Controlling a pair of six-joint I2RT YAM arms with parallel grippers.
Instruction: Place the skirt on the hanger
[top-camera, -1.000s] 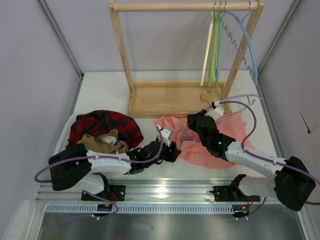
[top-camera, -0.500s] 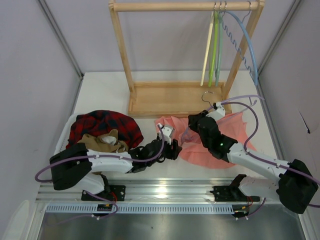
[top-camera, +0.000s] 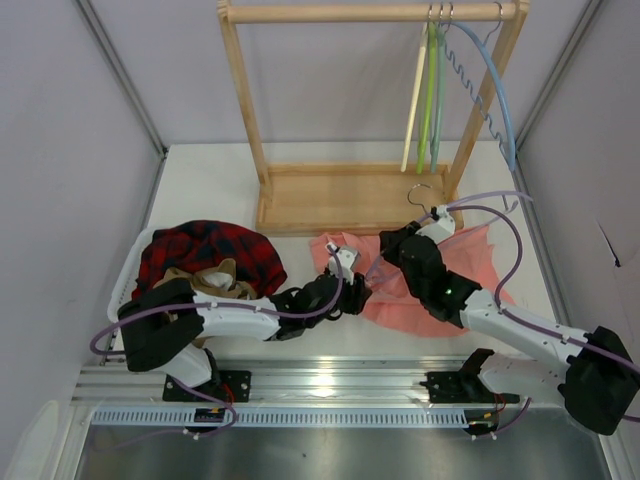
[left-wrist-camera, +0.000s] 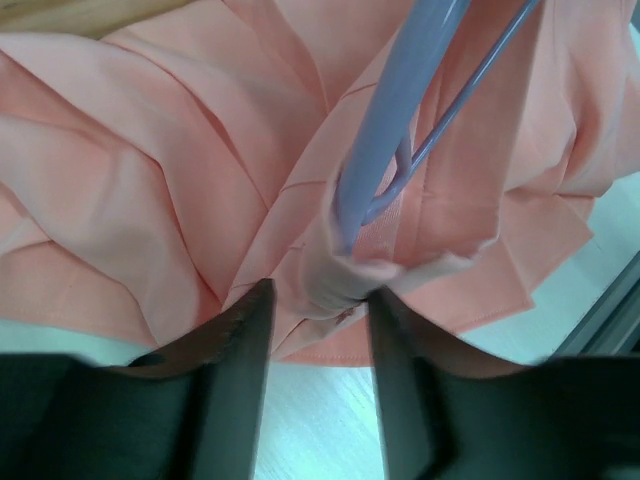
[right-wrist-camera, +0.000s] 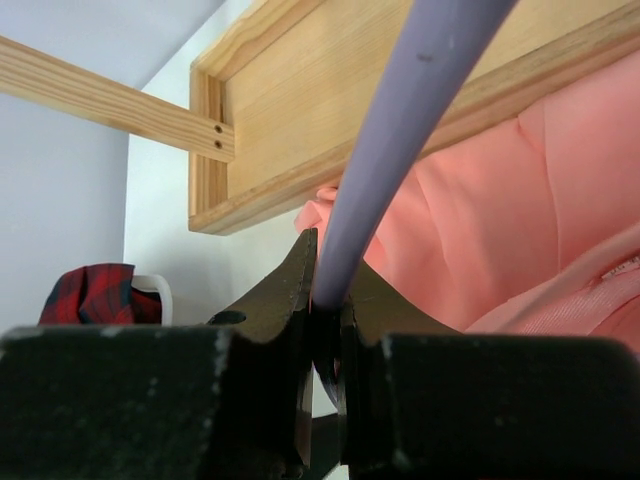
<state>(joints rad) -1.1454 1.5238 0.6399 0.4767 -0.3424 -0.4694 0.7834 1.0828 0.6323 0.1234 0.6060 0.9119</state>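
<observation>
**Partway there: one hanger tip inside the skirt, the rest to come**

On the white desk (top-camera: 210, 180), in front of the wooden rack (top-camera: 350, 200), the salmon-pink skirt (top-camera: 470, 260) lies spread in loose folds at centre right, most of it flat on the surface. The lilac hanger (left-wrist-camera: 395, 90) slants down into it. In the left wrist view one end of the hanger is tucked inside a bunched, sheer stretch of the skirt's edge, while its silver hook points towards the rack's base.

The right hand (right-wrist-camera: 325, 290) is clamped narrowly on the hanger's bar and holds it at an angle above the cloth. The left hand (left-wrist-camera: 318, 300) has its jaws about half apart on either side of the cloth-wrapped hanger tip. Whether they are pinching the fabric or only bracketing it cannot be told from these views.

As a reading of progress, the first end looks threaded and little else is done. The fabric has yet to be drawn over the hanger's other end, which cannot be seen clearly here, and the garment has not been raised off the desk.
</observation>
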